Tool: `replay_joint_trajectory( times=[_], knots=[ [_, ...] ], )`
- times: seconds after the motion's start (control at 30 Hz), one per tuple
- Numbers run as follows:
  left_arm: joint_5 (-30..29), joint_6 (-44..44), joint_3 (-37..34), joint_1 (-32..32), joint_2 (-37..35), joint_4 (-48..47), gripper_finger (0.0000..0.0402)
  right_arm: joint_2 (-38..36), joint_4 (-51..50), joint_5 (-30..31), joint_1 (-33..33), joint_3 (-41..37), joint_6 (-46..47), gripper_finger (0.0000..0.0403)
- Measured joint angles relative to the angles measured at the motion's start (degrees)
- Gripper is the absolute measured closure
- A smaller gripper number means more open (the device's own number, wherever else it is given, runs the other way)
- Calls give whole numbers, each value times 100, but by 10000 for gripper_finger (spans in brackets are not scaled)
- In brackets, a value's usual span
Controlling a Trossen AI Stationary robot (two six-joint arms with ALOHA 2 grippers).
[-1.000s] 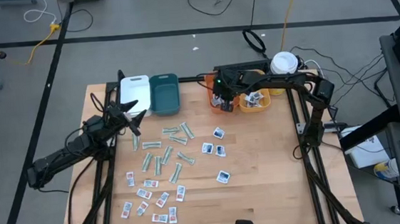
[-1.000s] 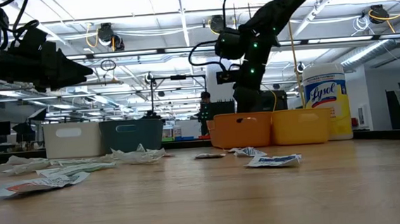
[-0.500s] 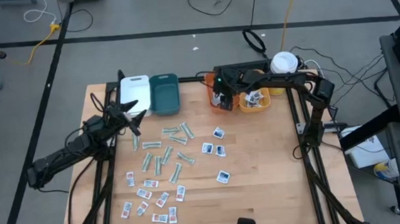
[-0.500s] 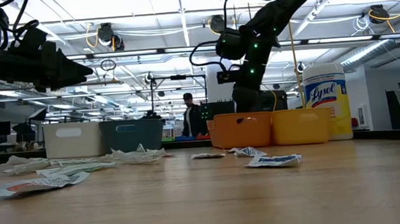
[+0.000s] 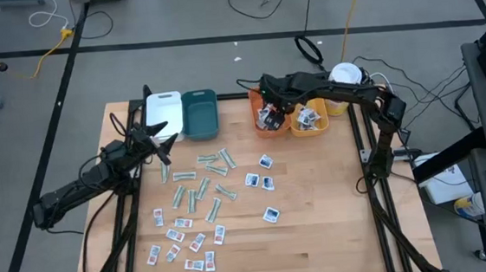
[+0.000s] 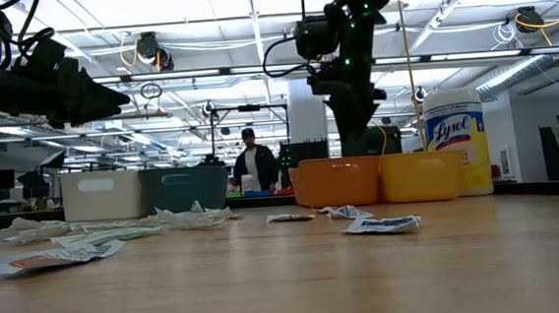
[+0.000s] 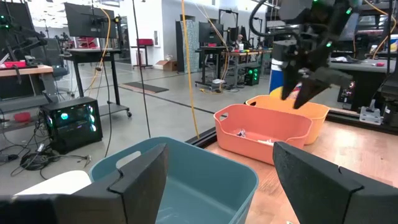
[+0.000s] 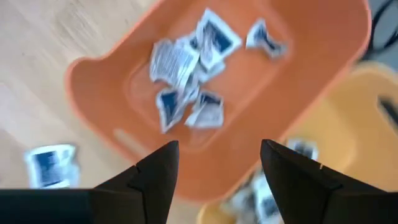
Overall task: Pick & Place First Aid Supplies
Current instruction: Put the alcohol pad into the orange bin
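Note:
My right gripper (image 8: 219,149) hangs open above the orange bin (image 8: 311,74), fingers pointing down with nothing between them. Several white packets with dark print (image 8: 186,81) lie on the bin's floor. In the high view it shows over the same bin (image 5: 258,130) as my right gripper (image 5: 269,108). More first aid supplies lie flat on the table: blue-print packets (image 5: 260,181), pale-green strips (image 5: 203,178) and red-print packets (image 5: 182,241). My left gripper (image 5: 163,134) waits open and level at the table's left, facing the teal bin (image 7: 186,180).
A white bin (image 5: 163,107) and the teal bin (image 5: 199,113) stand at the far edge, left of the orange one. A yellow bin (image 5: 323,131) with packets adjoins the orange bin on the right, with a white canister (image 6: 454,139) behind it. A person stands beyond the table.
My right gripper has risen straight above the orange bin and rolled about its own axis, fingers still pointing down. The packets on the table have not moved.

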Motion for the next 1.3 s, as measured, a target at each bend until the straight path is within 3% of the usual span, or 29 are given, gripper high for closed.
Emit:
replay_joint_trajectory(
  times=[0.13, 0.33, 0.83, 1.07, 1.3],
  knots=[
    [0, 1, 0, 0, 0, 0, 105, 0, -518, -40, 174, 188, 1178, 179],
    [1, 2, 0, 0, 0, 0, 105, 0, -609, -781, 528, 219, 2105, 179],
    [1, 0, 0, 0, 0, 0, 105, 0, -245, -749, 1877, 219, 2594, 179],
    [-1, 0, 0, 0, 0, 0, 105, 18, 323, -739, 2026, -68, 2535, 179],
    [1, 2, 0, 0, -2, 0, 105, 591, 555, -753, 2096, -181, 2295, 179]
  ],
)
